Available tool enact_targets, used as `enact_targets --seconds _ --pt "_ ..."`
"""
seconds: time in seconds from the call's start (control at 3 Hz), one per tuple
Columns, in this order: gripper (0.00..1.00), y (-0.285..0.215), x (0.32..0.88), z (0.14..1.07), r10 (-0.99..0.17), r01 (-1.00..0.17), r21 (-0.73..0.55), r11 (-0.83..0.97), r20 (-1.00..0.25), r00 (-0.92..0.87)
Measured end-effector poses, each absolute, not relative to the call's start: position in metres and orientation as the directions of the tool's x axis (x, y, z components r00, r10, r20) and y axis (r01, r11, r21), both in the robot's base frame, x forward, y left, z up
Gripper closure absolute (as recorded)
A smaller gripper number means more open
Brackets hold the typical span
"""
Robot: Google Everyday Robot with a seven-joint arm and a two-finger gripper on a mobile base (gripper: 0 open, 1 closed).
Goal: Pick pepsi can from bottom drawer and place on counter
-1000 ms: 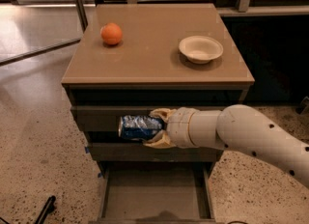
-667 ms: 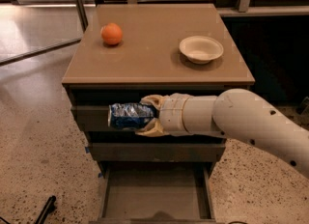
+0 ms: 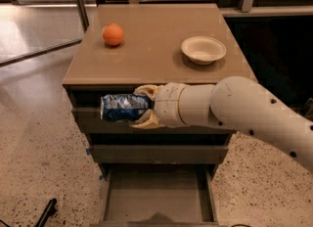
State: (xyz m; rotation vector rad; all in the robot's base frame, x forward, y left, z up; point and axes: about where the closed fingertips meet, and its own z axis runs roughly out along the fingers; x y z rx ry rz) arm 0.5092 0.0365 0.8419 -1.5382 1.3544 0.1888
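My gripper (image 3: 143, 106) is shut on the pepsi can (image 3: 122, 107), a dark-blue can with white markings, held on its side. The can hangs in front of the upper drawer fronts, just below the front edge of the counter (image 3: 156, 57). The bottom drawer (image 3: 157, 197) is pulled open below, and the part of its inside that shows holds nothing. My white arm reaches in from the right.
An orange (image 3: 113, 34) sits at the counter's back left and a white bowl (image 3: 203, 49) at its right. A speckled floor surrounds the cabinet. A metal post stands behind it on the left, and a dark object lies on the floor at bottom left.
My gripper has carried the can up and to the left, from the middle drawer front to just under the counter's edge.
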Motion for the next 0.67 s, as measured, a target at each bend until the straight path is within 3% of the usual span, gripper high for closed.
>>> enact_targets --seconds 0.67 --pt "1.00 0.027 0.548 0.867 -0.692 -0.696 -0.701 0.156 -0.581 0.429"
